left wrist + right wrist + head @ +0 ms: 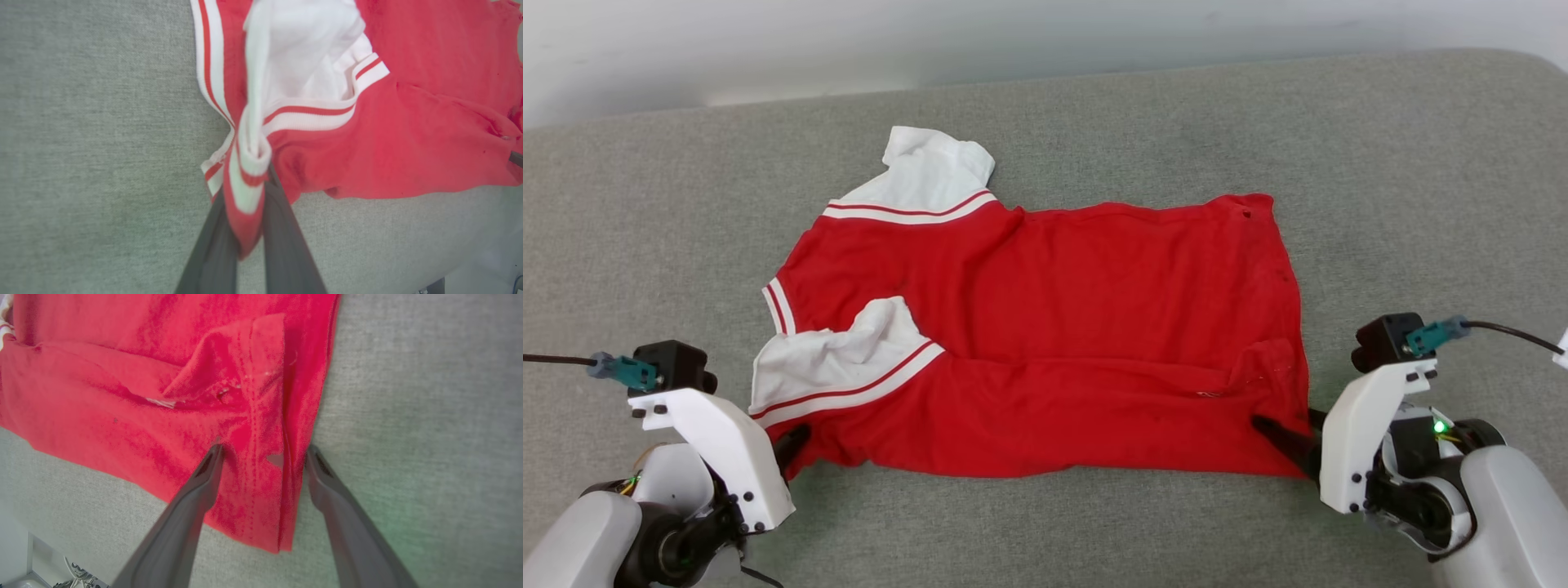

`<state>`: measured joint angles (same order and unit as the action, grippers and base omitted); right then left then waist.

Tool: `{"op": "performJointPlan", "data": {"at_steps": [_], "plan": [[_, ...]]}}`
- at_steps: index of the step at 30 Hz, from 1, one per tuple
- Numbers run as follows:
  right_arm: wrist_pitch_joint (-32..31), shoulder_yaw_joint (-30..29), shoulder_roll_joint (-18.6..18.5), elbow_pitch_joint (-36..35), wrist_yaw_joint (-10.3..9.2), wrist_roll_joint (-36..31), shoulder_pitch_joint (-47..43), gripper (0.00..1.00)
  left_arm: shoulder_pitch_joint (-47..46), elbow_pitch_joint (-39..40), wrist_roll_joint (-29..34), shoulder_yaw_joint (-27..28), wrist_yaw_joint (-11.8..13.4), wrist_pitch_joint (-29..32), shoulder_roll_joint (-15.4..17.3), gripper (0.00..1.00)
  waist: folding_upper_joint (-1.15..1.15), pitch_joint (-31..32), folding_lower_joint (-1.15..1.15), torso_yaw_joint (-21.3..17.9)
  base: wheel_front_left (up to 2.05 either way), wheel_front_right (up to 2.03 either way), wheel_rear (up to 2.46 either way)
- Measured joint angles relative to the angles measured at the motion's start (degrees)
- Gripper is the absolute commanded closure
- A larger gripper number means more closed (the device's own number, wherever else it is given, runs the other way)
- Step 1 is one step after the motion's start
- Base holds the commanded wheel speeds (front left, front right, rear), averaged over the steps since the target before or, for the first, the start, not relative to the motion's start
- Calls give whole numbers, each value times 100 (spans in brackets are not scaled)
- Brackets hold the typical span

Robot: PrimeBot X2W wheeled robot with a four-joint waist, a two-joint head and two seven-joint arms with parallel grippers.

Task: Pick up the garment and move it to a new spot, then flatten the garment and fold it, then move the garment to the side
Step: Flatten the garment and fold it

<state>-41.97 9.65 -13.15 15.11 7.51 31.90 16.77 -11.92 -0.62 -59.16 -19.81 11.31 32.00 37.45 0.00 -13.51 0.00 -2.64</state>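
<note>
- On the grey padded surface (1421, 204), the garment (1045, 327) lies spread out sideways before the robot, collar end toward the robot's left and hem toward its right. The far sleeve (931, 171) sticks out behind, and the near sleeve (849, 359) is crumpled on the red body.
- A long ridge runs across the near part of the shirt, so the cloth is not fully flat.
- The left gripper (245, 192) is clamped on a bunch of striped trim and red cloth at the near left corner, the fabric pinched between its two fingers.
- The right gripper (264, 453) stands with its fingers wide apart at the near right hem corner (265, 506). One finger rests on the red cloth and the other on the bare surface just beside the hem edge, and nothing is gripped.
- Judged step: taking hold of both near corners, either to pull the shirt flat or to begin the fold. One side is secured and the other is not yet.
- The next move calls for the right fingers to close on the doubled hem, catching both layers, before either arm lifts. Lifting on the left alone would likely drag the shirt askew and deepen the ridge.
</note>
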Motion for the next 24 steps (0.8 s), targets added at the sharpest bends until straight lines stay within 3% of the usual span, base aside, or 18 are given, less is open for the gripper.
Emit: {"op": "performJointPlan", "data": {"at_steps": [4,5,6,7,17,24], "plan": [[18,197,45,322,-2,35,214,0,-30,-77,0,-47,-35,-31,-60,100,0,-82,0,66,0,0,0],[11,224,43,380,-2,49,250,36,-32,-102,0,-51,-53,-42,-68,100,0,-89,0,74,0,0,0],[0,256,36,425,-2,65,289,87,-40,-125,0,-51,-57,-44,-70,100,0,-91,0,76,0,0,0],[2,275,31,463,-3,104,315,100,-44,-141,0,-47,-58,-62,-74,100,0,-88,0,76,0,0,0],[157,486,-90,435,-8,375,275,100,359,-215,-129,66,-97,-343,-146,100,0,389,0,17,0,0,0],[-29,409,-309,-25,-1,500,-199,100,1076,188,-144,188,189,-599,-107,100,0,951,0,-12,0,0,0]]}}
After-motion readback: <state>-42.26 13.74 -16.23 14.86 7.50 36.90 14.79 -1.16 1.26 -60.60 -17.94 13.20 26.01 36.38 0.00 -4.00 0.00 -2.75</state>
